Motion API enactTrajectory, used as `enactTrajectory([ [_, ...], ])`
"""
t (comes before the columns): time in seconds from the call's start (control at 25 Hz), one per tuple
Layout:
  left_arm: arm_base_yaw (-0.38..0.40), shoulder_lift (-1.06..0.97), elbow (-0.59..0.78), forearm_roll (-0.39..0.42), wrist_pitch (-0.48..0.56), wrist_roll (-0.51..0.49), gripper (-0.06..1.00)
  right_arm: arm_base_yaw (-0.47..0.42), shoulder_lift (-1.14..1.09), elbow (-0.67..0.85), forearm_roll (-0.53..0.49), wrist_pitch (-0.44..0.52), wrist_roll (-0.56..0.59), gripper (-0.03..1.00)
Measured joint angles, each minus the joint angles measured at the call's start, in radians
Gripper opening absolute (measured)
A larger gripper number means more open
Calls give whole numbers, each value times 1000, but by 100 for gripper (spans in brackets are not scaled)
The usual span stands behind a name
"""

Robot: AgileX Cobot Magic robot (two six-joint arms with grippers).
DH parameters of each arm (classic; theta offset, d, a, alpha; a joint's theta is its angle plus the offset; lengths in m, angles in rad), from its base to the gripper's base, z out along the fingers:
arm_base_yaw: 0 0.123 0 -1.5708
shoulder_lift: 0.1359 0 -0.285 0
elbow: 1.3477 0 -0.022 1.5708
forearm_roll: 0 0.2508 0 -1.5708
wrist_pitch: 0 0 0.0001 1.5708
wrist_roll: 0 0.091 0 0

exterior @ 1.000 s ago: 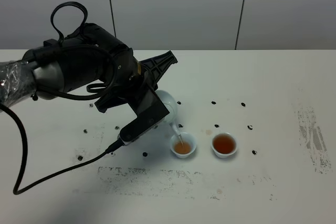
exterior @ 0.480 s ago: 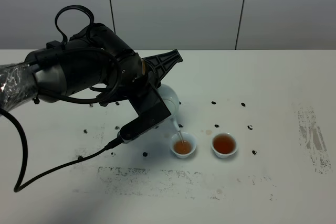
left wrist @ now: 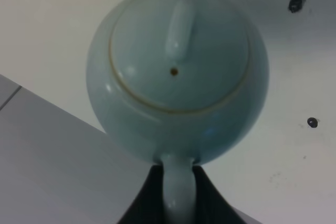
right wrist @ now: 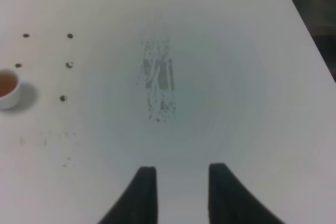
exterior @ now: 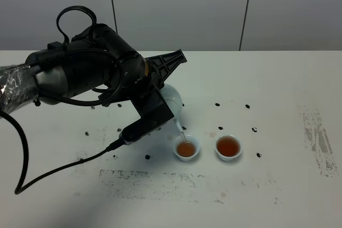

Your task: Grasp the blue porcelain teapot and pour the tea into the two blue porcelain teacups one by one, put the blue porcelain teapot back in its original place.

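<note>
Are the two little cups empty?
No, the left teacup and the right teacup both hold brown tea.

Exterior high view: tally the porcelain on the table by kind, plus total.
blue teapot: 1
blue teacups: 2 (cup under the spout, cup beside it)
Total: 3

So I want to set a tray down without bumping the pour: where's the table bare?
Bare: the stretch between the right teacup and the scuffed patch, and the far table behind the right teacup. Crowded: around the teapot, left teacup, left arm and its cable.
</note>
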Motion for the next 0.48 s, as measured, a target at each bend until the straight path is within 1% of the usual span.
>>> enactTrajectory([
  [0.24, -5, 0, 0, 32, 0, 0, 7, 0, 0, 0, 0, 0, -1, 23],
  [0.48, -17, 0, 0, 41, -1, 0, 7, 0, 0, 0, 0, 0, -1, 23],
])
